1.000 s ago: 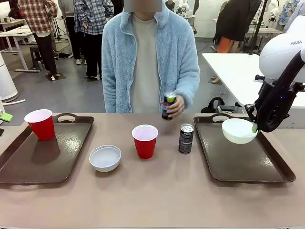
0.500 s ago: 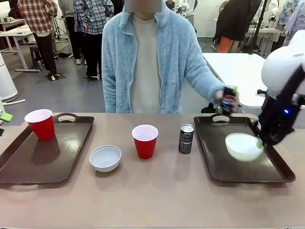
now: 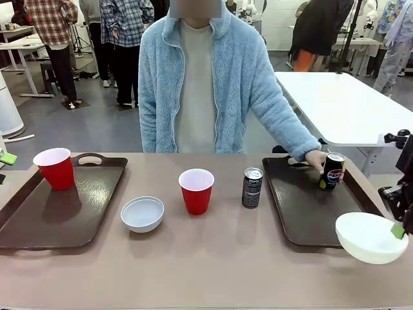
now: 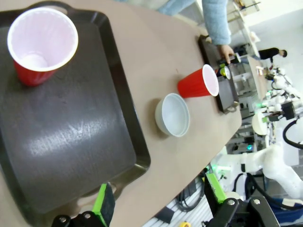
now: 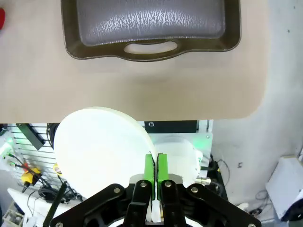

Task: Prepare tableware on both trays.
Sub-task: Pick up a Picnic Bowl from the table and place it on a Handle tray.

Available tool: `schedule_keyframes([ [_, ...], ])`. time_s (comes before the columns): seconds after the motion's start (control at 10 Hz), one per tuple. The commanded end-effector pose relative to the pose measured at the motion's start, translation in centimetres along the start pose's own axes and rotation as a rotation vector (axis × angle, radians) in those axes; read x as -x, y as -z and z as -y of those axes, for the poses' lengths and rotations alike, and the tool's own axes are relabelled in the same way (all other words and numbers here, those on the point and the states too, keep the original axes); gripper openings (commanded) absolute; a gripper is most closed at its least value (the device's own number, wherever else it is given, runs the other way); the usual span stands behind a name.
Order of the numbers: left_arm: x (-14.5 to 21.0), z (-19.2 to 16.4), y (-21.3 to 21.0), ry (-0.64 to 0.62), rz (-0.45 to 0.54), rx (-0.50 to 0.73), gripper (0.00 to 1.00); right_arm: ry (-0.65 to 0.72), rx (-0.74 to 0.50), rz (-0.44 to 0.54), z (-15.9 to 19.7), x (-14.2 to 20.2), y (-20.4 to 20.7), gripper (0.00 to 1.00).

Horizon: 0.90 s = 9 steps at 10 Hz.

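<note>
Pinching a shallow round white bowl, right claw clenches; left claw gapes.

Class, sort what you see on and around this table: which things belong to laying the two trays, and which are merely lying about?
Belong to the job: left tray; right tray; tray cup; middle cup; table bowl; held bowl, in the right gripper; standing can; gripped can, in the person's hand.

Lying about: white table behind.

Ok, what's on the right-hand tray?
One dark can, gripped by the person's hand, near its far rim. The white bowl in the right gripper hides the tray's near corner.
</note>
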<state>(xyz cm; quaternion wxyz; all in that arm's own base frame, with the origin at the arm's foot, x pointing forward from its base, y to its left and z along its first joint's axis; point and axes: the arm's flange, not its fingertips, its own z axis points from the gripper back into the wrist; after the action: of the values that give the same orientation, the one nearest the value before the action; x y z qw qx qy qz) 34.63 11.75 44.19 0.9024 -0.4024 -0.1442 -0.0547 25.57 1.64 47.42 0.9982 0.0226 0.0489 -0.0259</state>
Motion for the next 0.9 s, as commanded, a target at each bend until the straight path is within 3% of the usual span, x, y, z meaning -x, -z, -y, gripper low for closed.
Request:
schedule_keyframes([
  [0.0,0.0,-0.1,-0.3,0.004,0.0,0.012,1.0,-0.025,0.007,-0.024,0.6,-0.7,3.5,0.0],
  [0.2,0.0,-0.1,-0.3,0.004,0.0,0.012,1.0,-0.01,0.012,-0.007,0.3,-1.4,3.4,0.0],
  [0.4,0.0,-0.1,-0.3,0.004,0.0,0.012,1.0,0.03,-0.027,0.167,0.1,-6.6,4.2,0.0],
  [0.8,0.0,-0.1,-0.3,0.004,0.0,0.012,1.0,0.017,-0.101,0.222,0.6,-14.2,6.8,0.0],
])
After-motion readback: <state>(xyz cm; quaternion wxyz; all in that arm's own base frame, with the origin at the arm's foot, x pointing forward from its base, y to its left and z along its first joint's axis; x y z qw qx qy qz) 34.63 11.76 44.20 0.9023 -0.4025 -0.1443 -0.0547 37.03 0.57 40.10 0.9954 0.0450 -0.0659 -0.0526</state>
